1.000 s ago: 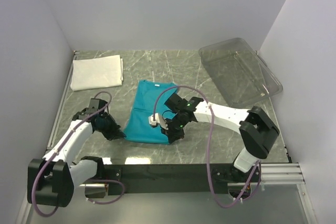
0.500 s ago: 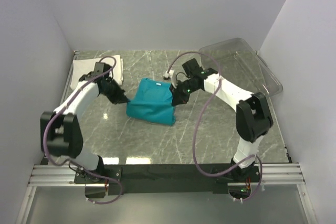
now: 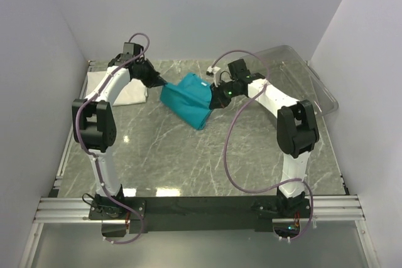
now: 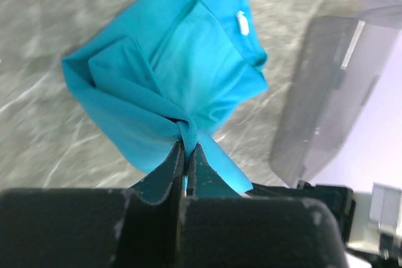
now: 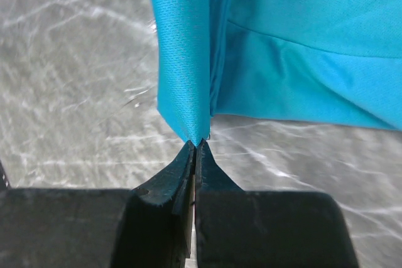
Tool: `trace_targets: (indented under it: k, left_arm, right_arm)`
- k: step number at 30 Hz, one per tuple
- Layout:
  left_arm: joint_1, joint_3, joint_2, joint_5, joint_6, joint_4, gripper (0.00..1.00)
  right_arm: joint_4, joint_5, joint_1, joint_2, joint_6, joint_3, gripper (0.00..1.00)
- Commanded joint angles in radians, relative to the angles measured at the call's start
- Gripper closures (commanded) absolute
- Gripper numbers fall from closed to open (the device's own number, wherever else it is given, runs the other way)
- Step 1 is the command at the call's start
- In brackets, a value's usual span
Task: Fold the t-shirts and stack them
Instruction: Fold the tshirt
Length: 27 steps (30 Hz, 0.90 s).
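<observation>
Lifted t-shirt [image 3: 188, 100] between folded t-shirt [image 3: 134, 95] (left), tray [image 3: 319, 90]

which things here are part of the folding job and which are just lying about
Part of the job:
- teal t-shirt, held by the left gripper and right gripper
- white t-shirt, folded, back left

Just lying about:
- clear plastic tray, back right

We read no text anywhere; the small white neck label [image 4: 242, 23] on the teal-blue cloth t-shirt [image 4: 188, 73] is too small to read.
</observation>
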Motion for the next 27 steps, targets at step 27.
trace_targets:
  k: [27]
  left_arm:
    - [0.010,-0.497,-0.385,0.000,0.101,0.016,1.00]
  right_arm:
    - [-0.080,-0.093,0.139,-0.333,-0.126,-0.306,1.00]
